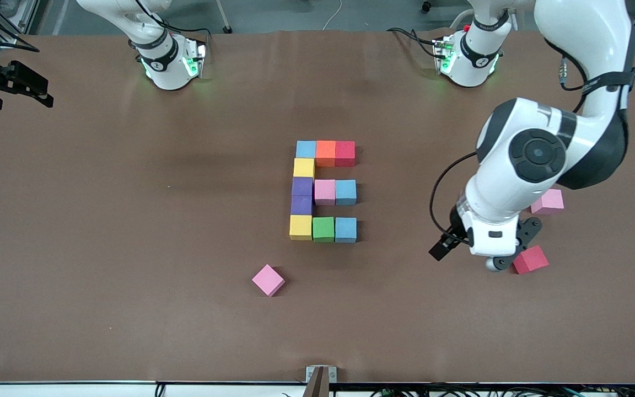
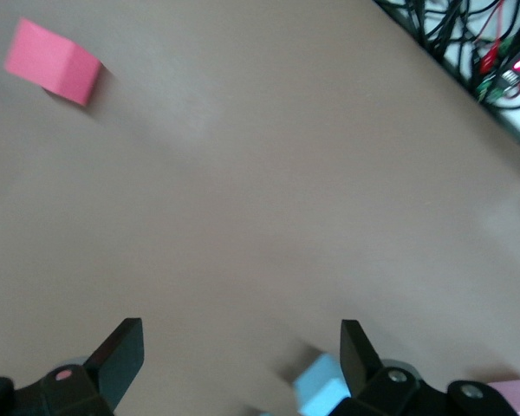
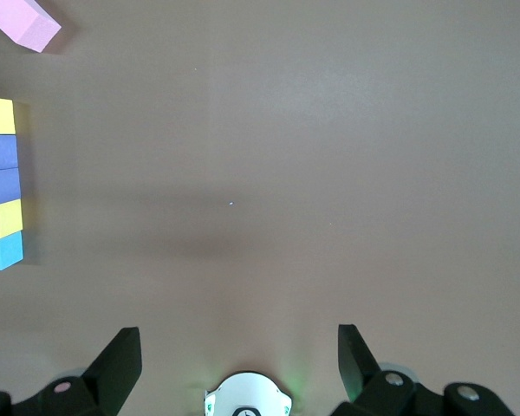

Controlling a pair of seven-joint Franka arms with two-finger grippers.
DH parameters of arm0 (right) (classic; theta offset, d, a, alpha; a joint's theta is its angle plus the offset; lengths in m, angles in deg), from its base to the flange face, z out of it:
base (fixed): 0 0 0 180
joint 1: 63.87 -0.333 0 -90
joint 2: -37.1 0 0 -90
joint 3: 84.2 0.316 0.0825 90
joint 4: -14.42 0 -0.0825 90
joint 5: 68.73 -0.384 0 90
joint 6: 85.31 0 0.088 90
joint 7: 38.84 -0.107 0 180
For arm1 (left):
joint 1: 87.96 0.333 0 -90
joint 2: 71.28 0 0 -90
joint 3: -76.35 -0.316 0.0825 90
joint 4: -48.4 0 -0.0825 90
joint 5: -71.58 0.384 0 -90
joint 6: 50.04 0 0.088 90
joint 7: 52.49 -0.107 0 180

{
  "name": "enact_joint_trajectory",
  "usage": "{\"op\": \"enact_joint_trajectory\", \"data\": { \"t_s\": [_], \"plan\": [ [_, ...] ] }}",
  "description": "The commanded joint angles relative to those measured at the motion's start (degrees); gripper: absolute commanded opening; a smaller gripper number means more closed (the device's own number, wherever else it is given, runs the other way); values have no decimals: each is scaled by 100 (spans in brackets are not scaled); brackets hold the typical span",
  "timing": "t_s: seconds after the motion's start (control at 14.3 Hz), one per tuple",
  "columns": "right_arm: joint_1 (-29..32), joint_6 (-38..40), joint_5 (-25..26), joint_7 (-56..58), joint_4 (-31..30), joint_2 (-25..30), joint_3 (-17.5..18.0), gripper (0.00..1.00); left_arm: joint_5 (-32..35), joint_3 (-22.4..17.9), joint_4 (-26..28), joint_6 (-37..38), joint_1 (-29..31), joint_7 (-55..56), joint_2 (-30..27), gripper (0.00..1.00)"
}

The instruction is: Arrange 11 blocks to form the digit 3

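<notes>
Mid-table figure: eleven blocks (image 1: 324,191) touch in an E shape, blue, orange and red on the row nearest the bases.
Loose cubes: a pink cube (image 1: 268,280) nearer the camera; a red cube (image 1: 531,259) and a second pink cube (image 1: 548,202) toward the left arm's end.
Left gripper (image 2: 241,357): over bare table between the figure and the red cube, fingers spread wide, holding nothing.
Right gripper (image 3: 239,354): waiting near its base, fingers wide apart, holding nothing.
</notes>
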Motion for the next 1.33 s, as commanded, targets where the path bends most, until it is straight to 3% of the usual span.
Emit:
{"op": "enact_joint_trajectory", "data": {
  "t_s": [0.0,0.42,1.26],
  "plan": [
    [52,9,18,54,-79,79,2,100,-89,-2,117,247,129,-877,-177,100],
    [210,-18,-228,63,-123,88,-15,100,-89,-19,90,625,665,-2592,-458,100],
    [184,-9,-158,-148,-140,88,20,100,-133,16,134,1161,1281,-3911,-1030,100]
  ]
}}
